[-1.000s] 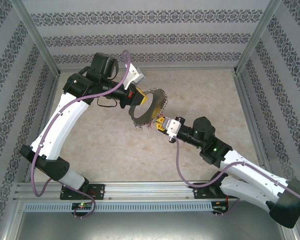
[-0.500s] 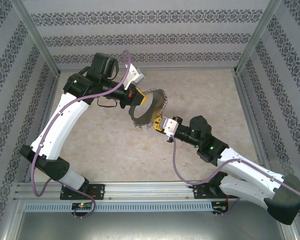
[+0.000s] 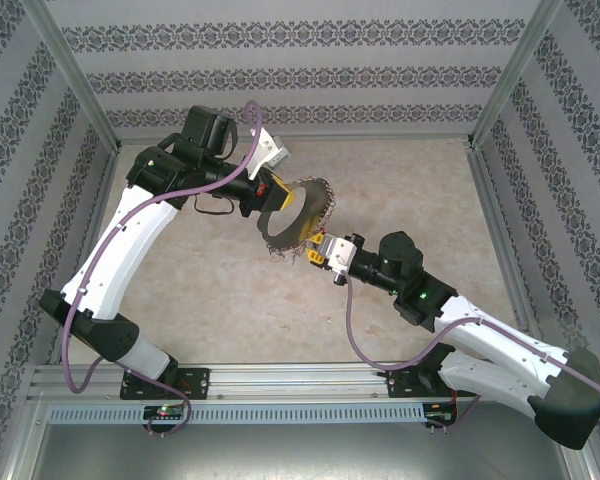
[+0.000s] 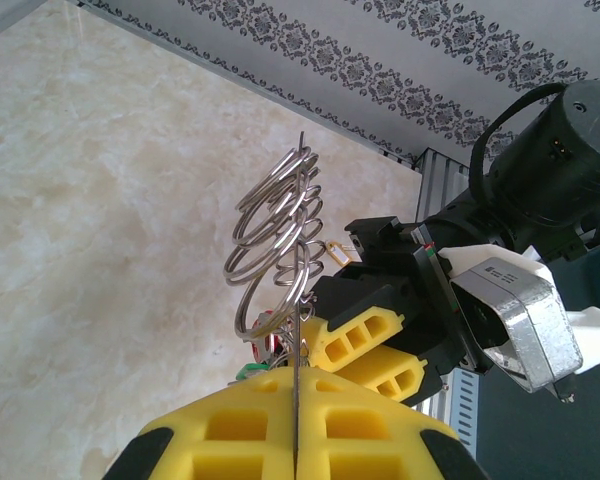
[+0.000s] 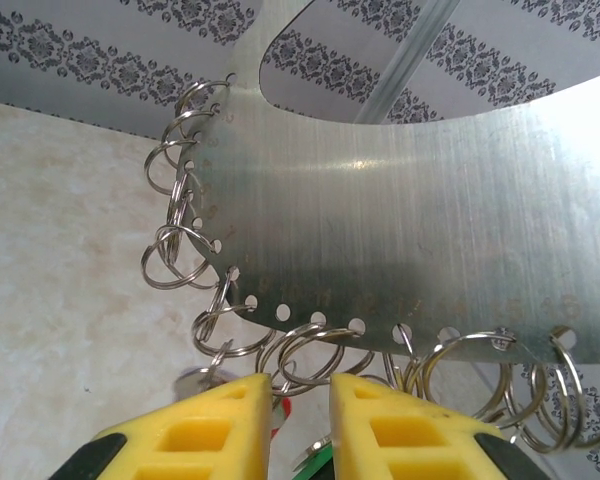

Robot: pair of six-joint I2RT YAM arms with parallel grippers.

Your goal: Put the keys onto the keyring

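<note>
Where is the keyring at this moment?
In the top view, the keyring is held over the middle of the table, its left edge clamped in the left gripper, with the right gripper at its near rim.

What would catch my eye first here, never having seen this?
A shiny metal keyring, its rim fringed with small wire rings, hangs above the marble-patterned table. The left gripper clamps its edge between yellow fingers, while the right gripper, fingers slightly apart, reaches at the rings on its lower rim.
</note>
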